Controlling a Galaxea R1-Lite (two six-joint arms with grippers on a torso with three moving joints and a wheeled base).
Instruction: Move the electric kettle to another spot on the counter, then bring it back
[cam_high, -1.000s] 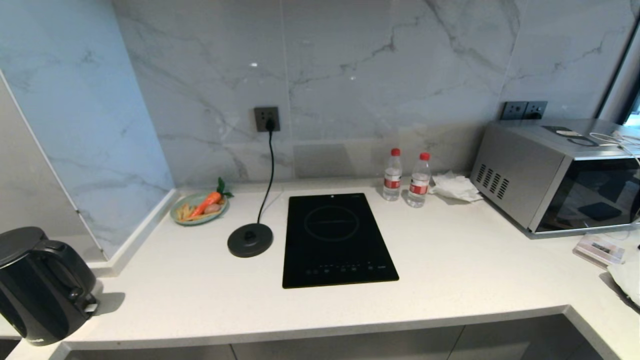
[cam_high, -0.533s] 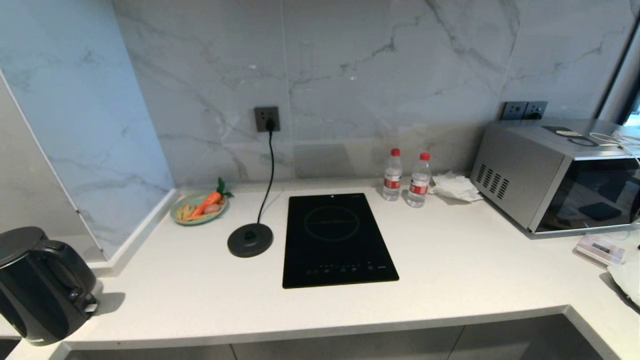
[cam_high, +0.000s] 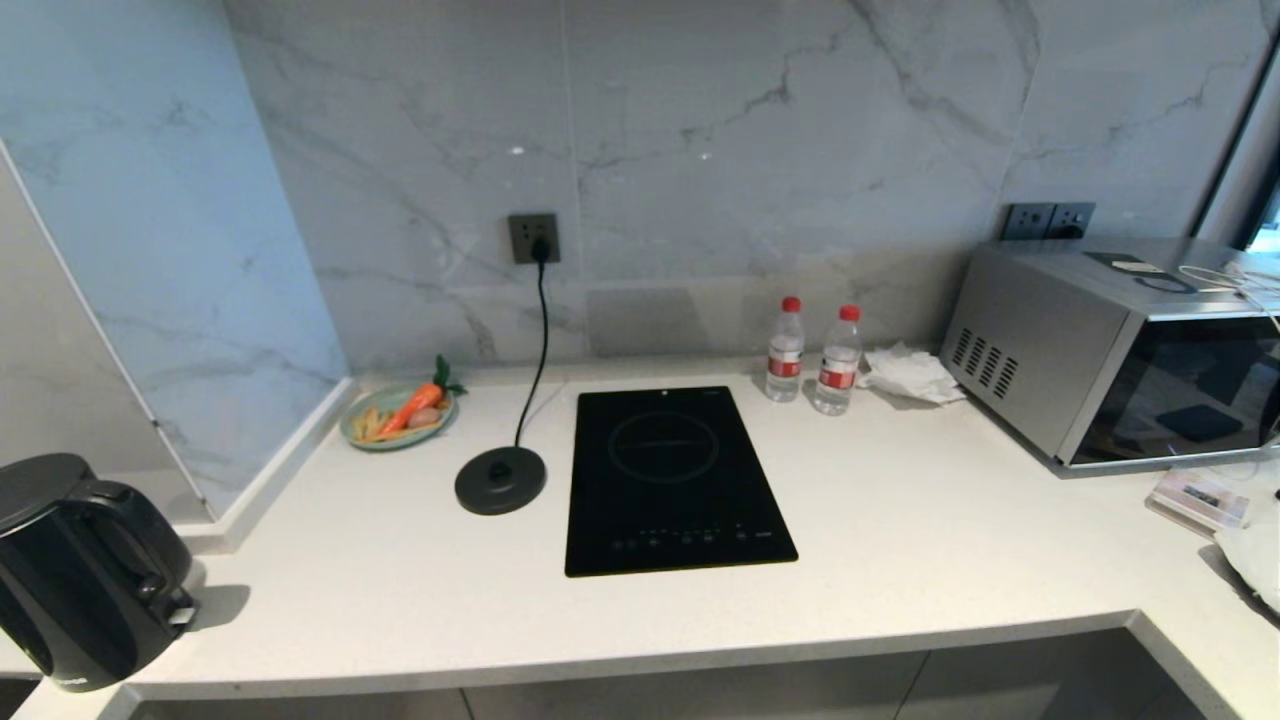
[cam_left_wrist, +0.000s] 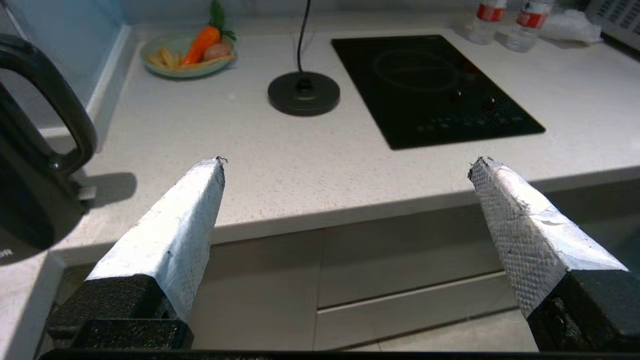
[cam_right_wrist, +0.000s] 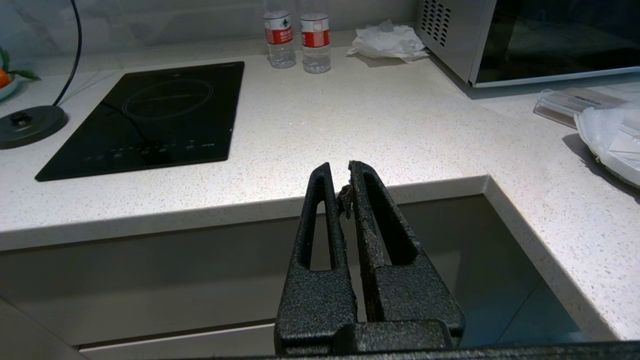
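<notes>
Standing at the far left end of the tabletop (cam_high: 900, 540), near its front edge, the electric kettle (cam_high: 85, 570) is upright with its flat grey lid on and its loop handle turned toward the middle of the worktop. It sits well apart from its round grey base disc (cam_high: 500, 480), which lies empty just left of the black induction hob (cam_high: 670, 480), its cord running up to a wall socket (cam_high: 533, 238).

Neither arm shows in the head view. In the left wrist view the left gripper (cam_left_wrist: 345, 165) hangs off the front of the tabletop, in front of the cabinet faces, its two pale padded fingers (cam_left_wrist: 175, 225) spread wide with nothing between them; the kettle's handle is just beside it, not touched. In the right wrist view the right gripper (cam_right_wrist: 340, 172) also sits below and in front of the worktop edge, its black fingers pressed together and empty.

Behind the base disc a green plate (cam_high: 400, 418) holds a carrot and other food. Two water bottles (cam_high: 812, 355) with red caps stand near the wall right of the hob, beside a crumpled tissue (cam_high: 910, 375). A steel microwave (cam_high: 1110, 350) fills the right end.
</notes>
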